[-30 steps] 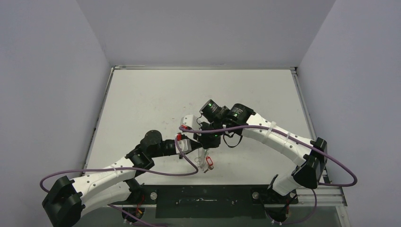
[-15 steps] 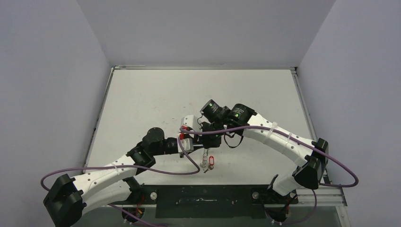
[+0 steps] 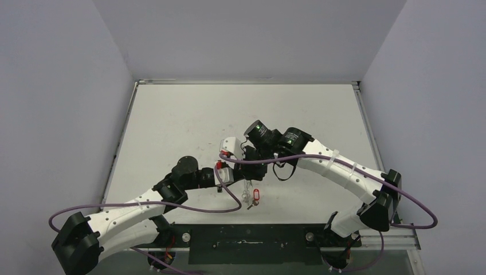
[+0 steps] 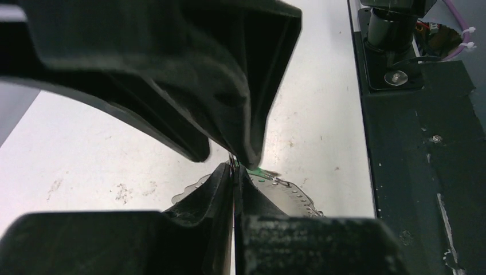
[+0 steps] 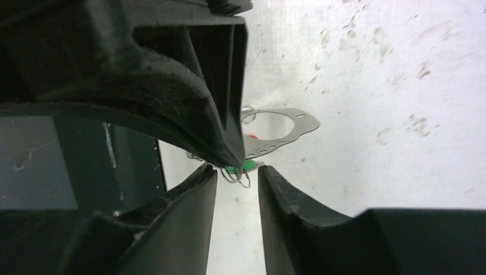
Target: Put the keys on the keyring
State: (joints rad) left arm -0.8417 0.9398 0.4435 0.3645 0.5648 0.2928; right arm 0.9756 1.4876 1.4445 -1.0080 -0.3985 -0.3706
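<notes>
- Top view: the right gripper (image 3: 250, 172) has eased apart against the left gripper (image 3: 235, 175). The keys (image 3: 247, 199), one with a red tag (image 3: 255, 196), dangle just below the left gripper.
- Right wrist: its fingers (image 5: 189, 212) now stand parted with the keyring (image 5: 240, 179) loose between them, so the left gripper alone seems to carry it.
- Left wrist: the left gripper is clenched on the keyring, the green tag (image 4: 261, 170) lies just beyond it, and the right gripper crowds overhead.

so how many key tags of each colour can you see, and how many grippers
red tag: 1
green tag: 1
grippers: 2 (left gripper, right gripper)
total: 4
</notes>
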